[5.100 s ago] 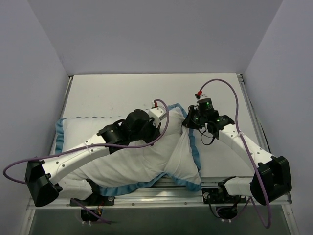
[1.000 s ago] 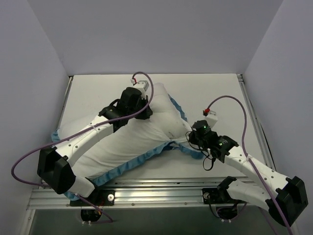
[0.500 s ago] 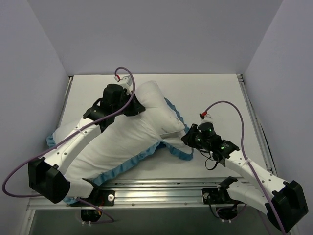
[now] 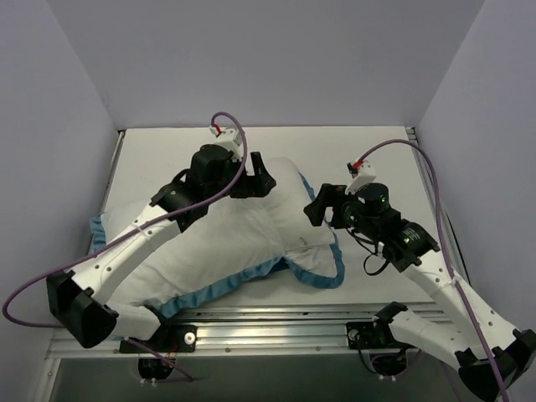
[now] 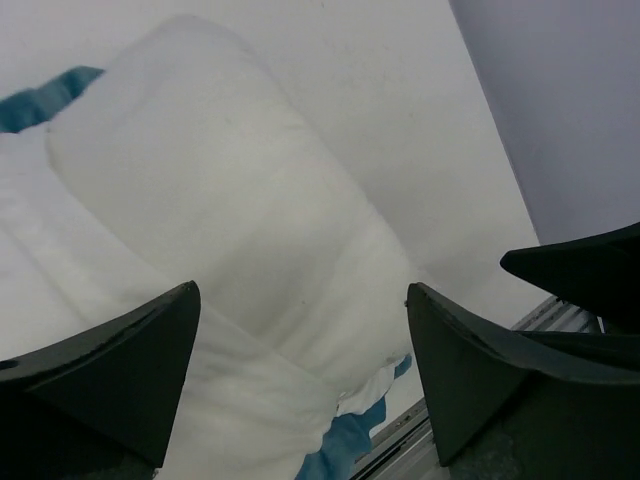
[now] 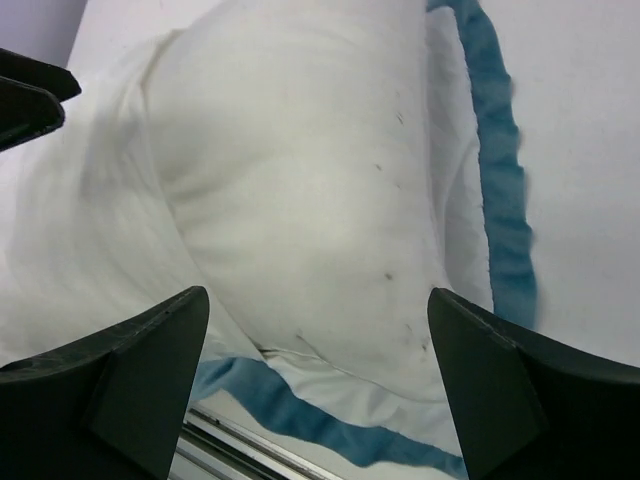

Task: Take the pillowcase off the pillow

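On counter (image 4: 167, 159), pillow (image 4: 280, 194) lies diagonal, long axis near-left to far-ctr, bare end pointing far; pillowcase (image 4: 322, 270) round the rest. L claw (image 4: 260, 177) & R claw (image 4: 321, 204) both spread, gripping nothing.

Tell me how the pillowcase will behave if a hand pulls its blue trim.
Likely floppy: the pillowcase lies wrinkled and draped flat. Probably light, since the fabric looks thin. It may drag on the plump pillow partly inside it.

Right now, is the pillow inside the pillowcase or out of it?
Partly out at least: the far end of the pillow lies bare beyond the blue-trimmed pillowcase; the rest, cannot tell.
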